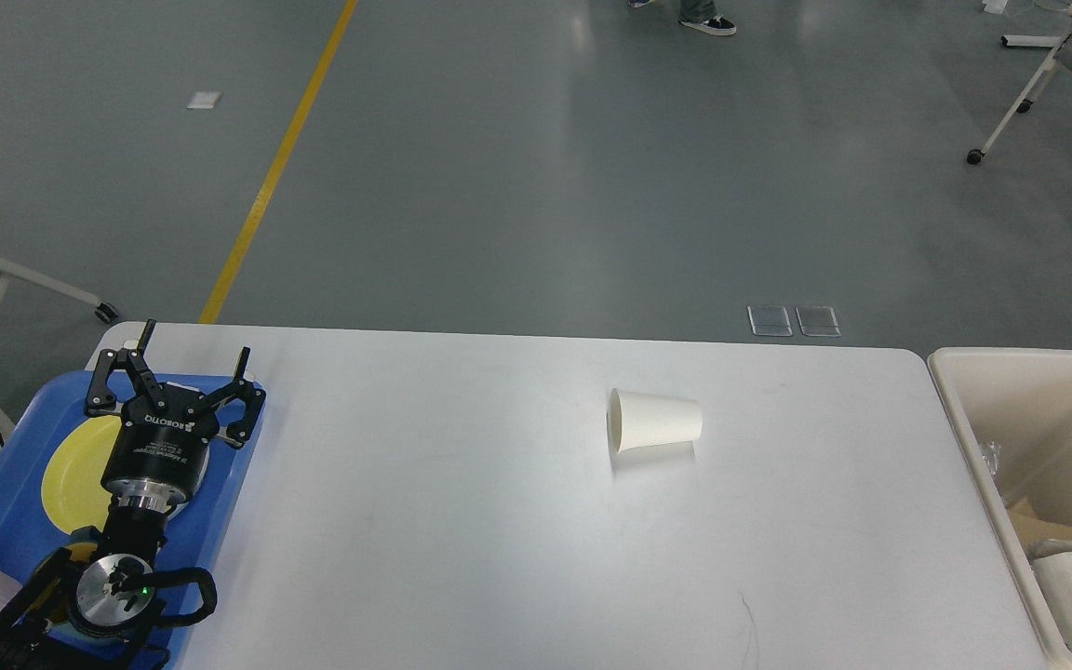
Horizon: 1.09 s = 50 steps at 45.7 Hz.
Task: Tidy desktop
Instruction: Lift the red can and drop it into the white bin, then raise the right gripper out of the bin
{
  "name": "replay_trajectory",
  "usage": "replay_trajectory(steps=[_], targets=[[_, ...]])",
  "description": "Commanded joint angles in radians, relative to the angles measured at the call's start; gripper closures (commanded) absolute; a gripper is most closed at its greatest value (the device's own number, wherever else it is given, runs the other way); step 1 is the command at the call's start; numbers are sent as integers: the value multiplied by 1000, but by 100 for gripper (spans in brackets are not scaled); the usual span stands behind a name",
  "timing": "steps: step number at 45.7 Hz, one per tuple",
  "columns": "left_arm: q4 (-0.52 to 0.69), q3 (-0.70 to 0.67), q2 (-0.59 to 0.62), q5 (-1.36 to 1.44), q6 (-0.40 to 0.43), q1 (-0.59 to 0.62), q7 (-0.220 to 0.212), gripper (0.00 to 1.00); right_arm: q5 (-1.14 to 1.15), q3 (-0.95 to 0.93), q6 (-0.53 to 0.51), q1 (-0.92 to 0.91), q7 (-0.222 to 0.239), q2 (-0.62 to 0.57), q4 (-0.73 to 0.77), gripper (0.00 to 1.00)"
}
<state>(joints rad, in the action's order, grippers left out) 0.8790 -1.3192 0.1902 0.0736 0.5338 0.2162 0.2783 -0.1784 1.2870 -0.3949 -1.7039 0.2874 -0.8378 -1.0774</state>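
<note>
A paper cup (pixel 654 421) lies on its side mid-desk (pixel 462 521), mouth toward the left edge — long axis left-right. The left tool (pixel 184 372) — open, empty — hovers over the tray (pixel 10 507) at the desk's left edge.

My left arm (pixel 127 558) comes up from the bottom left corner. Its gripper (pixel 173 372) is at the far end, pointing away from me, with its two black fingers (pixel 117 368) spread wide apart.
</note>
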Motion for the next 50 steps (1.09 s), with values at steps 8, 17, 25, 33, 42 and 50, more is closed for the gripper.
replay_trajectory(steps=[8,17,25,33,42,50], targets=[[0,0,0,0,0,-1,1,4,2,-373,122,645,-1,104,517,100],[0,0,-2,0,0,0,1,4,-15,-451,232,981,-2,308,948,100],[0,0,0,0,0,0,1,4,-15,-469,427,1116,-1,399,1061,100],[0,0,0,0,0,0,1,4,-15,-471,476,1130,9,413,1061,100],[0,0,0,0,0,-1,1,4,-15,-459,495,1132,6,405,1062,50],[0,0,0,-1,0,-1,1,4,-13,-457,510,1136,4,416,1061,8]])
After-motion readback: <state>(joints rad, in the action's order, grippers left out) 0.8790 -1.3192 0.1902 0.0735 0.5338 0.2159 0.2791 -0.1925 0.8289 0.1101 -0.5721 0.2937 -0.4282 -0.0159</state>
